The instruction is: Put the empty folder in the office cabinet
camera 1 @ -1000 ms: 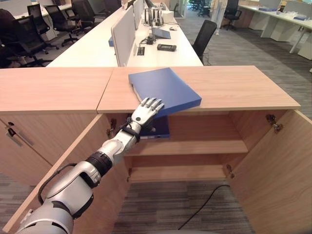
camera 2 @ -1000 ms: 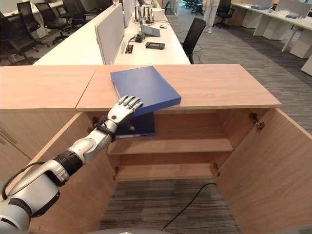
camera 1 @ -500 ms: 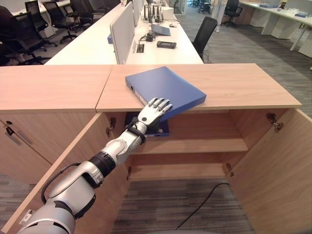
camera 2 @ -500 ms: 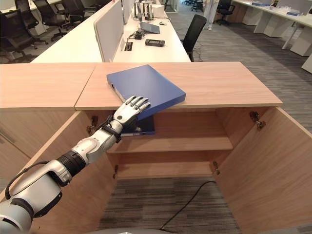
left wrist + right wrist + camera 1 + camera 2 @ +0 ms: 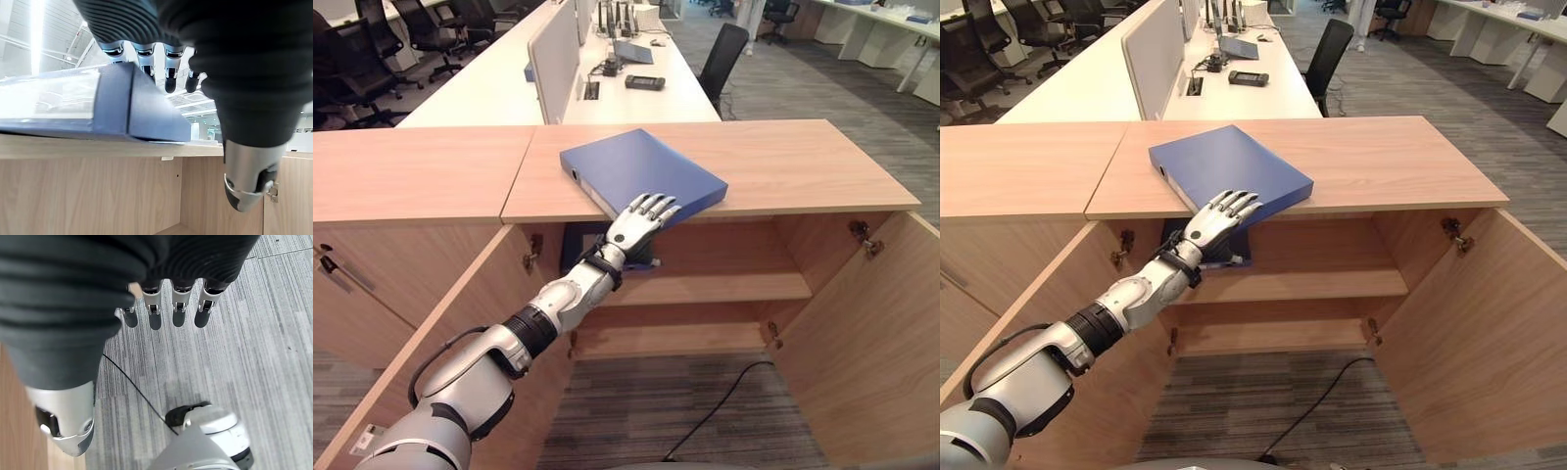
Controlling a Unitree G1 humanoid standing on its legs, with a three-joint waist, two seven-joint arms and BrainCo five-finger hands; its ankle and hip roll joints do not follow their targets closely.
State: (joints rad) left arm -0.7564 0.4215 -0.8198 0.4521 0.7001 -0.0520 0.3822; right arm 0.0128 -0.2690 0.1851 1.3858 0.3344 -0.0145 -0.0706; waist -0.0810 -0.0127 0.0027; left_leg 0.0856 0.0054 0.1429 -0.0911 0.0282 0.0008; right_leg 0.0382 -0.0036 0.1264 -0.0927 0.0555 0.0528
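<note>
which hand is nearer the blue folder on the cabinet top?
Left. The left hand lies with straight fingers on the blue folder at its front corner. The right hand hangs over the carpet, away from it.

- Blue folder (image 5: 641, 171) on cabinet top (image 5: 783, 162): near corner covered by left hand (image 5: 641, 217), so can't tell how far it overhangs the front edge.
- Left wrist view: folder (image 5: 146, 112) cut off by pic edge; fingers (image 5: 169, 78) lie above its top face, contact w/ it unclear.
- 2nd blue item (image 5: 1229, 250) on upper shelf (image 5: 1332, 284) under the folder: mostly behind hand + wrist, can't tell what it is.
- Lower shelf (image 5: 675, 338): in plain view, empty.
- Right hand (image 5: 166, 308): fingers hang straight over carpet (image 5: 254, 347), well away from folder; thumb partly cut by dark cover.
- Small dark device (image 5: 644, 82) on white desk (image 5: 489, 88) beyond the folder: too small to ID.
</note>
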